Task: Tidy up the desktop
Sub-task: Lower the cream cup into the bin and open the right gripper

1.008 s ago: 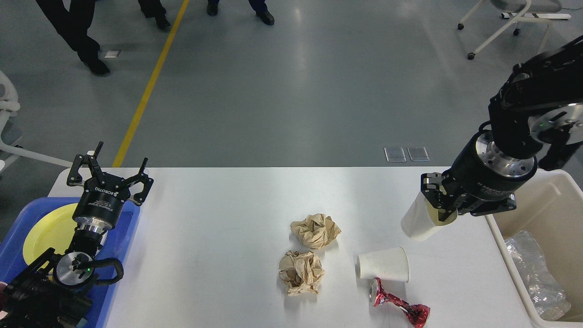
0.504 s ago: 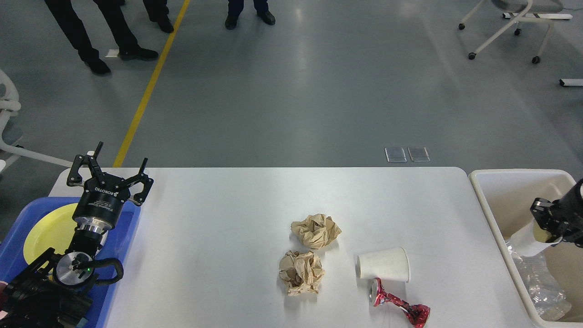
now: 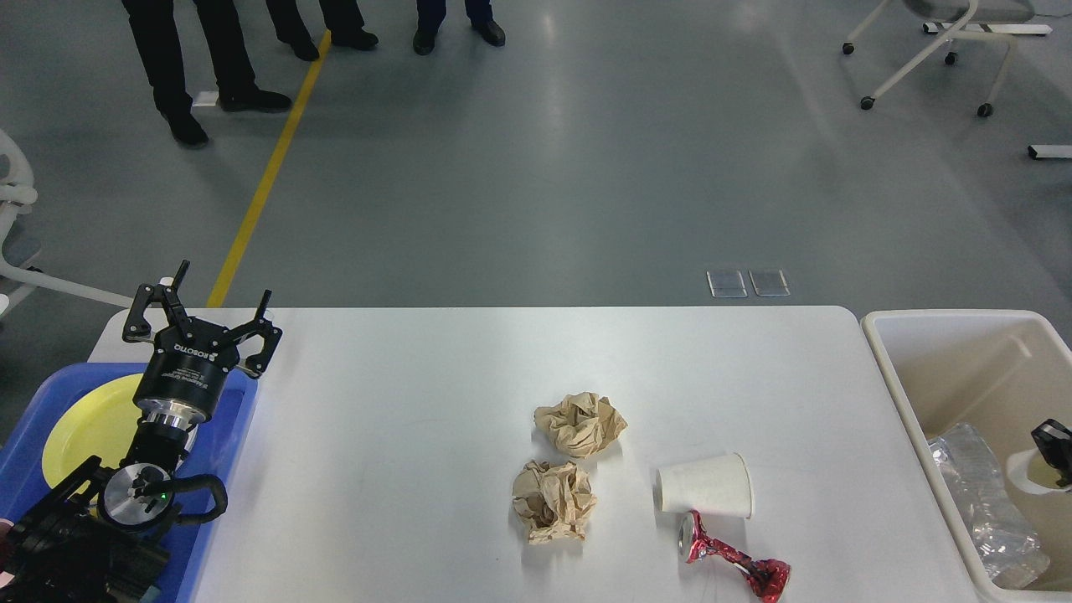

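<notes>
The desktop (image 3: 402,419) lies bare between the blue tray and the paper balls. Obstacles cluster from the centre to the right: two crumpled paper balls, one behind (image 3: 580,424) the other (image 3: 553,501), a tipped paper cup (image 3: 703,486), and a crushed red can (image 3: 733,563) touching it in front. The far strip and the right margin beside the beige bin (image 3: 913,402) offer open passage.

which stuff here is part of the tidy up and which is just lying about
Part of the job:
desktop
two crumpled paper balls
tipped paper cup
crushed red can
beige bin
cup at the right gripper

Not part of it:
wheeled chair
people's legs
</notes>
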Tool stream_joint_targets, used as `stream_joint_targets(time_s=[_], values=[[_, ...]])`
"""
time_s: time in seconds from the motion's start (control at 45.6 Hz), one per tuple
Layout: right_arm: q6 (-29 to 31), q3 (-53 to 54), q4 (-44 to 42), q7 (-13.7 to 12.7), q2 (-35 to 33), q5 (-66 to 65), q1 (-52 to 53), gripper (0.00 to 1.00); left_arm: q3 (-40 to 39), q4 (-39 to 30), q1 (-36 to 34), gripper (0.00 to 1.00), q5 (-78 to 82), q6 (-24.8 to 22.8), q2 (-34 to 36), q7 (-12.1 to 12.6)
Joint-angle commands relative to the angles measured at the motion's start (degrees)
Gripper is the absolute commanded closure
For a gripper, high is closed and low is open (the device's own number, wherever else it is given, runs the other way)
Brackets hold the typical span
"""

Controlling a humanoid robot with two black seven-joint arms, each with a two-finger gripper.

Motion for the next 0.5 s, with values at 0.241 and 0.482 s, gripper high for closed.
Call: stream_joint_targets(time_s=[0.241,0.482], values=[[-18.3,3.4,-10.9,-0.1,9.7,0.9,-13.5,1.0,0.0,0.0,0.0,0.04,0.0,0.0,0.0,0.0],[-18.4,7.1,-15.6,-0.1,13.3,0.8,-17.1,1.0,0.0,0.0,0.0,0.04,0.0,0.0,0.0,0.0]])
